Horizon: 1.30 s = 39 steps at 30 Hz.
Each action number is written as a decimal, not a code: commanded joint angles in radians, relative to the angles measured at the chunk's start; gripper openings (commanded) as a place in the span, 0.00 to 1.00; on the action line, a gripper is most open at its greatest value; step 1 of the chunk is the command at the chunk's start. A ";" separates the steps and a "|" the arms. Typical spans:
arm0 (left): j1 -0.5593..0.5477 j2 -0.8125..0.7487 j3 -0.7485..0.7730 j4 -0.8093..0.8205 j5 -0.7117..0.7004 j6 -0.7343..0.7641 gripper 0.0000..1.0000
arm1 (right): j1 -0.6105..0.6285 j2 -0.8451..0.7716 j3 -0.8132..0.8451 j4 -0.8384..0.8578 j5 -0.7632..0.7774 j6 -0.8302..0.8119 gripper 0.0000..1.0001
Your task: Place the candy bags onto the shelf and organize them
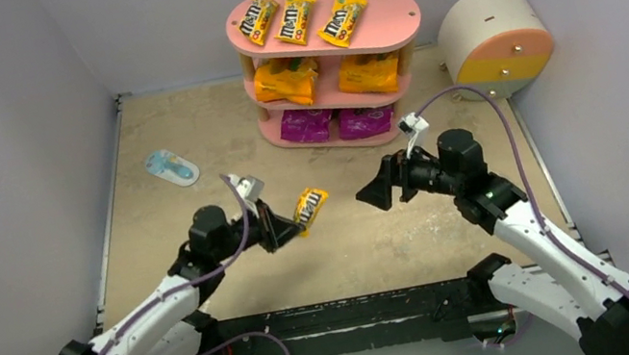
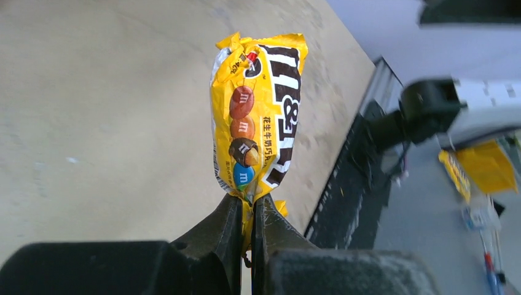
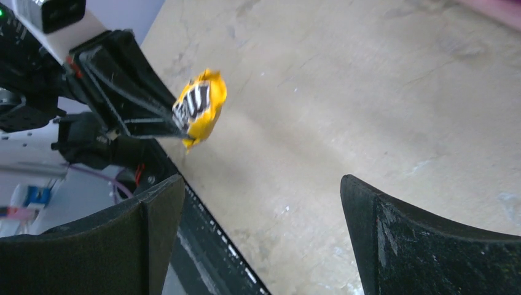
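My left gripper (image 1: 292,227) is shut on one end of a yellow M&M's packet (image 1: 309,207) and holds it above the table's middle; the packet stands out from the fingers in the left wrist view (image 2: 258,117). My right gripper (image 1: 376,194) is open and empty, facing the packet, which also shows in the right wrist view (image 3: 200,107). The pink shelf (image 1: 405,20) stands at the back. Three yellow M&M's packets (image 1: 296,20) lie on its top board, two orange bags (image 1: 286,80) on the middle board, two purple bags (image 1: 307,124) on the bottom board.
A flat light-blue-and-white item (image 1: 171,168) lies at the back left. A round cream drawer unit (image 1: 494,40) stands at the back right. Grey walls close in three sides. A black rail (image 1: 354,312) runs along the near edge.
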 commanded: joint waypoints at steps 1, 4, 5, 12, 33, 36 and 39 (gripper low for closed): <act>-0.130 -0.159 -0.089 0.035 0.016 0.077 0.00 | 0.000 0.060 0.084 -0.051 -0.188 -0.009 0.98; -0.168 -0.182 -0.075 0.002 0.047 0.111 0.00 | 0.000 0.121 0.081 -0.009 -0.288 0.031 0.97; -0.181 -0.171 -0.060 -0.007 0.052 0.125 0.00 | 0.000 0.146 0.076 0.018 -0.333 0.057 0.96; -0.251 -0.019 0.038 -0.021 0.032 0.207 0.00 | 0.051 0.294 0.104 0.046 -0.432 0.124 0.90; -0.281 0.007 0.051 0.077 0.067 0.228 0.00 | 0.171 0.413 0.153 0.003 -0.441 0.116 0.51; -0.281 0.008 0.054 0.088 0.084 0.230 0.00 | 0.172 0.409 0.150 0.014 -0.443 0.125 0.44; -0.282 0.007 0.053 0.101 0.099 0.224 0.00 | 0.173 0.412 0.143 0.039 -0.462 0.150 0.31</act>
